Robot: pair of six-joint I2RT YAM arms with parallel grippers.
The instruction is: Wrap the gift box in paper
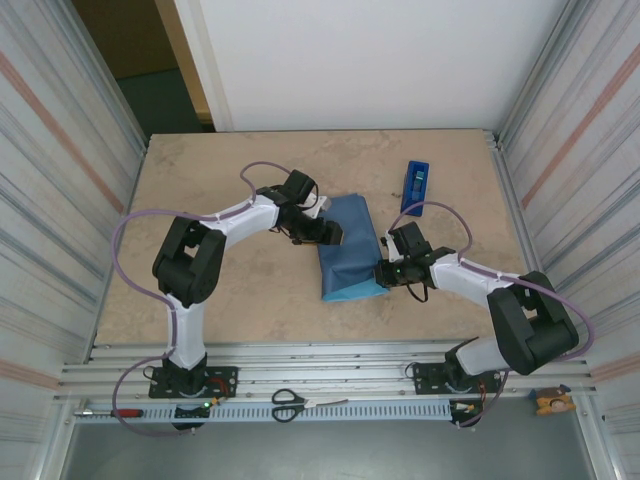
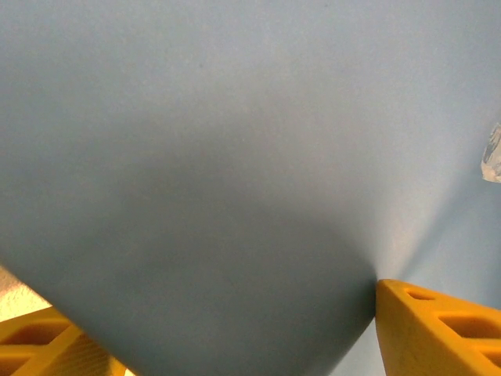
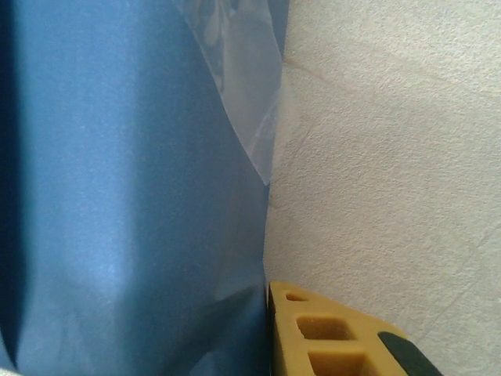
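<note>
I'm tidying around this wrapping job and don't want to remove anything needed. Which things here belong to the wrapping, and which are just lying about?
In the job: the paper, folded into a parcel; clear tape stuck on it; probably the blue tape dispenser.
Lying about: scissors and a red-handled screwdriver on the near rail; a small yellow item, too small to identify.

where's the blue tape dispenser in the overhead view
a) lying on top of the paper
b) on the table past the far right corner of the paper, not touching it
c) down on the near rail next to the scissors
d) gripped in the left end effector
b: the tape dispenser sits on the table off the far right corner of the paper, with bare tabletop between them.
</note>
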